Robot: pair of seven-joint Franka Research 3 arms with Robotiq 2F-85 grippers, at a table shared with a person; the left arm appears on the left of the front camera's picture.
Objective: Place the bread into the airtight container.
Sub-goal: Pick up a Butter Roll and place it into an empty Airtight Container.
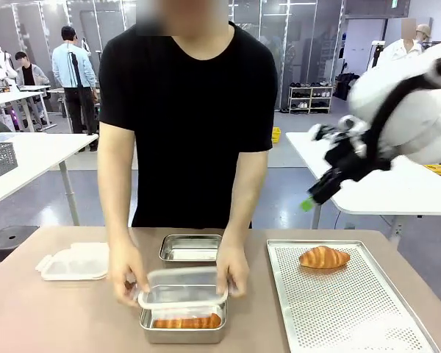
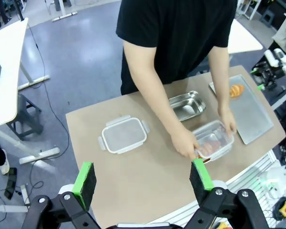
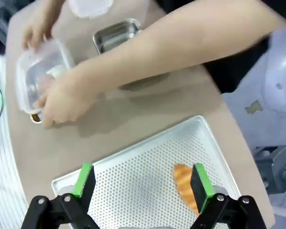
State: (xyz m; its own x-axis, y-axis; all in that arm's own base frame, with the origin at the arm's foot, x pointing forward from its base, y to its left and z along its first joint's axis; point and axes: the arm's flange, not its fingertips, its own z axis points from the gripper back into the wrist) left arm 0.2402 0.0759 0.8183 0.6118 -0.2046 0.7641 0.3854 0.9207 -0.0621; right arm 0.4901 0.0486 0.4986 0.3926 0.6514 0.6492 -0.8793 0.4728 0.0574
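One croissant (image 1: 323,257) lies on the right tray (image 1: 353,323); two steel containers (image 1: 190,248) and two clear lids (image 1: 75,261) sit to its left. The left gripper (image 2: 142,182) and right gripper (image 3: 142,181) both have their fingers spread.

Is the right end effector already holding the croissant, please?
No, the croissant lies free on the perforated tray, with the right end effector open above it.

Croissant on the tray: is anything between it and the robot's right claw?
Nothing visible does. The open right gripper hangs above the tray, with only air between it and the croissant.
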